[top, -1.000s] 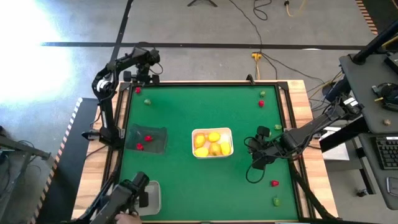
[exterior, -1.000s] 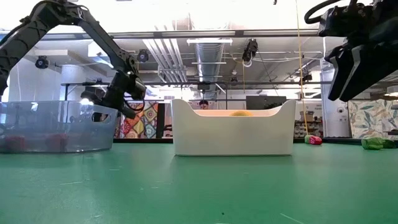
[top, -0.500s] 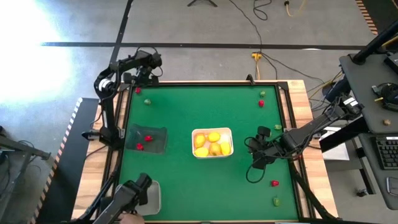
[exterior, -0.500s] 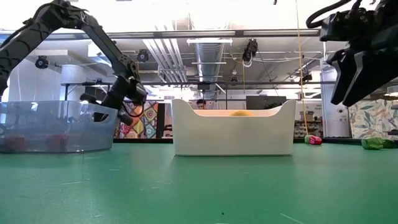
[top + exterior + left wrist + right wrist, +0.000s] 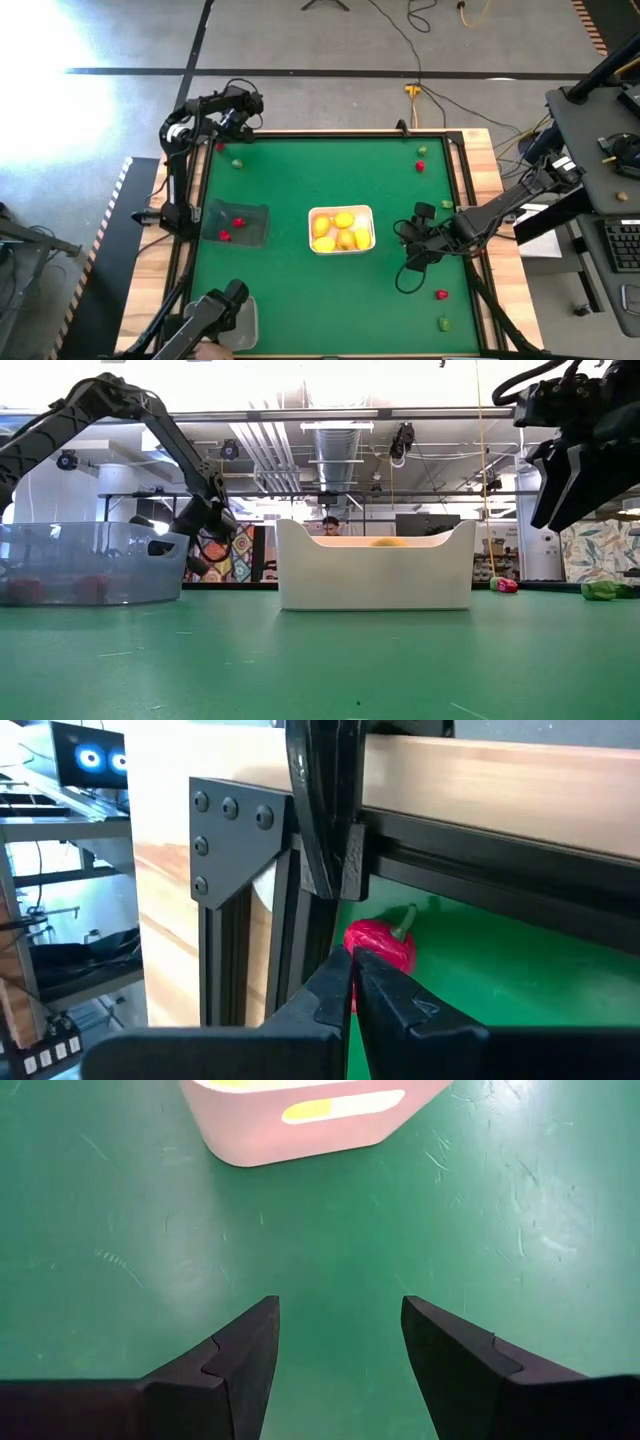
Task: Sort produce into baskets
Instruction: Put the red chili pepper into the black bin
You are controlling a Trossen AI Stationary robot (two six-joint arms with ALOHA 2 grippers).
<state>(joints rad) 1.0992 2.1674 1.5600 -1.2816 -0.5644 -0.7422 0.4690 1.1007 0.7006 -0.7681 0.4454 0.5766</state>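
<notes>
No brand, label or readable writing shows on any tub, fruit or arm.

The left arm reaches to the far left corner of the green desk (image 5: 300, 290), its left claw (image 5: 243, 112) hanging at the desk's edge. In the left wrist view its two fingers (image 5: 330, 995) lie pressed together with nothing between them, and a small red piece with a stem (image 5: 380, 945) sits on the green just beyond their tips, beside the black corner bracket (image 5: 230, 850). From above, that red piece (image 5: 221, 145) lies in the far left corner with a small green piece (image 5: 237, 163) near it.

The right arm stretches in from the right side, and the right claw (image 5: 412, 258) hovers just right of the white basket (image 5: 341, 251). Its fingers (image 5: 235, 1355) stand spread wide over bare green, holding nothing.

The white basket holds several yellow-orange rounds (image 5: 343, 221). The dark see-through basket (image 5: 255, 215) at the left holds two red pieces (image 5: 238, 222). The clear basket (image 5: 250, 325) at the near left corner is partly covered by a dark piece of equipment, so its contents cannot be made out. Loose produce remains: a red piece (image 5: 422, 165) and a green one (image 5: 422, 151) at the far right, a red piece (image 5: 441, 295) and a green one (image 5: 444, 323) at the near right.

In the low view the white basket's wall hides all but the top of one yellow round (image 5: 385, 542).
</notes>
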